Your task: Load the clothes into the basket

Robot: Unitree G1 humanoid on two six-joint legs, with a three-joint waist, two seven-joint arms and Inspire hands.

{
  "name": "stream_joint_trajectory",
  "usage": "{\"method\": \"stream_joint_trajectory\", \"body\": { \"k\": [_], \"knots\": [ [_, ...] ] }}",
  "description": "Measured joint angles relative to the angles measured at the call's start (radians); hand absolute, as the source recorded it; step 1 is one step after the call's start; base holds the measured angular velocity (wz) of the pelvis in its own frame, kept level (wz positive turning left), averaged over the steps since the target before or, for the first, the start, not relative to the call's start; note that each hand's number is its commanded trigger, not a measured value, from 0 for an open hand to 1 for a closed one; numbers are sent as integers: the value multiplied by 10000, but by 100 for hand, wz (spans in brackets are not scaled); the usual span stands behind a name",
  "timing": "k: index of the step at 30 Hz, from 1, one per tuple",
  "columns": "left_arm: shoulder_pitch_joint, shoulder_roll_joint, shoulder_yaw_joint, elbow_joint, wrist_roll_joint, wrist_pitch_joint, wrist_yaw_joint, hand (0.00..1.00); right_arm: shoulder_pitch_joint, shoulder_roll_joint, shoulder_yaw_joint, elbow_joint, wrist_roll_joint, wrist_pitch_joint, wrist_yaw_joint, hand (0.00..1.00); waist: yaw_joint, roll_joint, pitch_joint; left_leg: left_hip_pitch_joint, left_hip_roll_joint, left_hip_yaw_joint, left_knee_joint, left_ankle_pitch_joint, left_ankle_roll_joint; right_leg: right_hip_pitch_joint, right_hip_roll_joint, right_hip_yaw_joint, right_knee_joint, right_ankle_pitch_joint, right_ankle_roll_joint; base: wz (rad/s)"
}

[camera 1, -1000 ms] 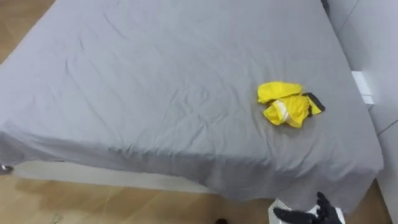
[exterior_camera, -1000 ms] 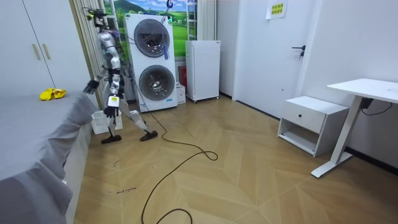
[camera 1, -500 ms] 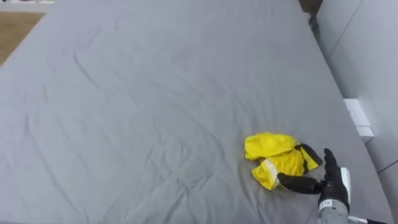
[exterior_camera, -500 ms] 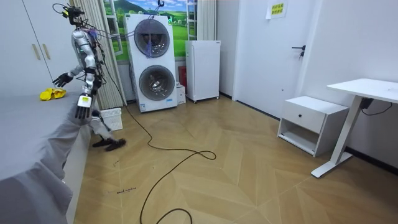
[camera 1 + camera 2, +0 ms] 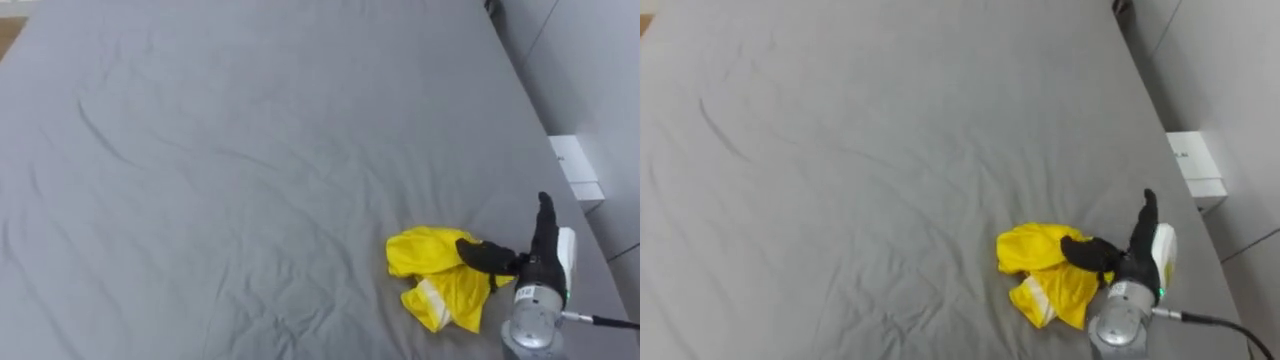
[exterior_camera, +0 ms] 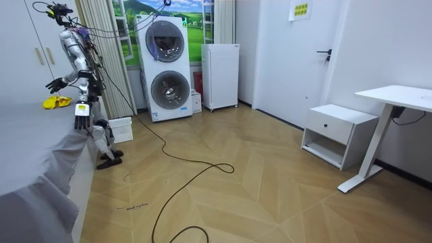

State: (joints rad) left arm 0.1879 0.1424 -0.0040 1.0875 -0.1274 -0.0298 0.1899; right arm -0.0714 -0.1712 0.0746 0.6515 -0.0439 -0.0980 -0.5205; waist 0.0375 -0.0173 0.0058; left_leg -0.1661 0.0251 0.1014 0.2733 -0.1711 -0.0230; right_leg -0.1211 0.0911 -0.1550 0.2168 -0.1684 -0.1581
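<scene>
A crumpled yellow garment (image 5: 432, 276) (image 5: 1043, 264) lies on the grey bed (image 5: 250, 150), near its right side. My right hand (image 5: 528, 268) (image 5: 1132, 256) is open at the garment's right edge. Its fingers point straight up the bed and its thumb rests on the cloth. In the room view I stand against the bed's edge with that hand (image 6: 52, 85) stretched toward the garment (image 6: 57, 102). My left hand (image 6: 80, 123) hangs by my side. A white basket (image 6: 122, 129) stands on the floor behind me.
A pale wall with a small white block (image 5: 572, 168) runs along the bed's right side. A stacked washer and dryer (image 6: 165, 67) and a white cabinet (image 6: 219, 75) stand beyond the basket. A white nightstand (image 6: 337, 135) and a desk (image 6: 398, 98) are far off.
I have walked from the basket up to the bed, so the eye view has closed in on the garment. My right hand has risen from below the bed's edge onto the garment's right side.
</scene>
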Motion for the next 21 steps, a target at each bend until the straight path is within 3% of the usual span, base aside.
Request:
{"method": "stream_joint_trajectory", "body": {
  "k": [2,5,8,12,14,20,21],
  "knots": [
    [-113,1,-20,-8,0,9,-65,0,-361,-4,70,741,-27,116,91,0,-5,25,19,-182,-15,-86,1,39,45,-131,-74,-215,48,-196,353,26],
    [-222,33,-132,-3,4,1,-74,0,-456,2,227,1195,-24,269,197,0,68,24,16,-342,-55,-86,-77,74,90,-287,-162,-429,39,-365,659,29],
    [-322,55,-411,20,4,1,-119,0,-556,2,372,1894,5,319,426,0,254,40,16,-337,-210,-235,-287,97,128,-292,-224,-558,31,-295,573,13],
    [-450,76,-609,15,-21,11,-121,0,-638,26,688,2586,158,355,544,0,459,27,14,-288,-223,-314,-483,107,142,-310,-291,-762,27,-277,560,12],
    [-499,103,-777,6,-178,63,-98,0,-730,25,857,2827,156,356,533,0,476,27,16,-269,-242,-333,-587,111,151,-309,-341,-975,9,-277,560,7],
    [-526,105,-778,-73,-253,249,-21,0,-603,-2,1022,2825,-327,367,524,0,405,18,27,-312,-314,-334,-607,137,228,-264,-411,-1024,-135,-302,604,1],
    [-537,105,-780,-72,-305,254,-18,0,-590,-2,1025,2825,-346,382,524,44,406,17,27,-318,-316,-333,-602,134,236,-263,-416,-1033,-135,-319,634,6]
  ]
}}
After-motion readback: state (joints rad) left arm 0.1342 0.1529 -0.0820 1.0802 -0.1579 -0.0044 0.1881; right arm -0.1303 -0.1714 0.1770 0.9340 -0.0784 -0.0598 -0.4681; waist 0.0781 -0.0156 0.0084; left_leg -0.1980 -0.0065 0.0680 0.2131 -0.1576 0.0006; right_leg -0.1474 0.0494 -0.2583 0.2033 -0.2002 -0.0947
